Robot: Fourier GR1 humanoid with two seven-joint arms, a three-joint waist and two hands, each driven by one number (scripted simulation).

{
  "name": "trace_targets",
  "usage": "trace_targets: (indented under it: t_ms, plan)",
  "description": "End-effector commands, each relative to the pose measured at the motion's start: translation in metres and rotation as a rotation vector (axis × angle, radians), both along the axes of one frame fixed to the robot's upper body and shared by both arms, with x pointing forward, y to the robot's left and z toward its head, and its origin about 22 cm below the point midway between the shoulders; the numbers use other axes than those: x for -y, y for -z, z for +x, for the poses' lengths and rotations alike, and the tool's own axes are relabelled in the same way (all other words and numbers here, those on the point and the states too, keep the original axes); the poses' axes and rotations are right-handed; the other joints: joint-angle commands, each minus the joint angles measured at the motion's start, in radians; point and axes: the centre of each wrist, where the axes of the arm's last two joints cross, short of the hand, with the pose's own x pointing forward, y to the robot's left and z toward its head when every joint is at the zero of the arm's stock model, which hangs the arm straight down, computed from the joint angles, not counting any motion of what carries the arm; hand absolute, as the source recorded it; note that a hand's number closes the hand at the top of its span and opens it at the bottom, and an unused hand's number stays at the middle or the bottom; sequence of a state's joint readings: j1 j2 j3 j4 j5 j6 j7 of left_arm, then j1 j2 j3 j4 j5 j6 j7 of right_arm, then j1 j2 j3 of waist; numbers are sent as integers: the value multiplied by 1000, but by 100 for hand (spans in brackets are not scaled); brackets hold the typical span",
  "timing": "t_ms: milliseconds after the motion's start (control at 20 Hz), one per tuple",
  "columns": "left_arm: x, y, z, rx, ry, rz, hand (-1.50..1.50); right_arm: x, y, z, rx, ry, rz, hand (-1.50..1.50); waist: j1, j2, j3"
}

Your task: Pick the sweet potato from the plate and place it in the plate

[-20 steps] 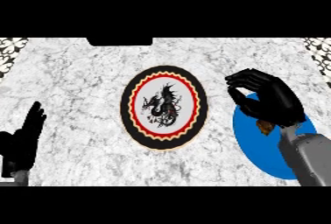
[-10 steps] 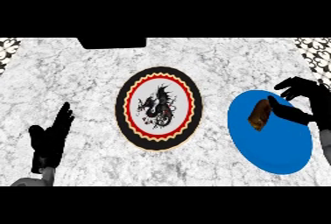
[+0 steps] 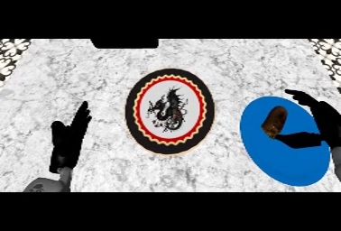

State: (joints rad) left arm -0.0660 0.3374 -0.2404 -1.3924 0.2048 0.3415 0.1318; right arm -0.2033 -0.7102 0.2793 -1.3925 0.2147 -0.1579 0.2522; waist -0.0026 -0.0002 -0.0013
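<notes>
Closing round the sweet potato (image 3: 274, 122) on the blue plate (image 3: 283, 164) needs the spread, empty right hand (image 3: 320, 128) centred first; left hand (image 3: 68, 140) rests open.

A white marble counter (image 3: 100, 72) with patterned tiles (image 3: 13, 49) at its far corners.

My hands are black: the left hand (image 3: 68, 140) and the right hand (image 3: 321, 126). The sweet potato (image 3: 274, 122) is brown on a plain blue plate (image 3: 283, 168). The counter (image 3: 80, 81) is white-grey marble. The middle plate (image 3: 136, 107) has a black rim, red scalloped ring and black dragon on white.
</notes>
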Motion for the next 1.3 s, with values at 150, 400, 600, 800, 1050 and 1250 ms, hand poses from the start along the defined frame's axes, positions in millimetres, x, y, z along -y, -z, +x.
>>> trace_targets:
  t_ms: [150,400,600,800,1050,1250]
  plan:
    - [11,-3,3,1,8,1,0,-11,-50,26,-208,4,-346,-150,20,0,-1]
    - [10,-3,8,6,25,2,0,-40,-65,50,-437,-10,-409,-150,21,3,-1]
    - [36,-12,6,-1,26,-13,0,-54,-43,59,-623,-28,-415,-150,18,1,1]
    - [19,-2,-4,-2,24,1,0,-50,-46,83,-693,-27,-386,-150,17,2,1]
    - [3,-8,1,0,3,11,0,-43,-43,84,-736,-7,-394,-150,7,0,1]
    - [20,-7,-1,-12,-2,-1,0,-34,-31,76,-753,-13,-403,-150,5,0,1]
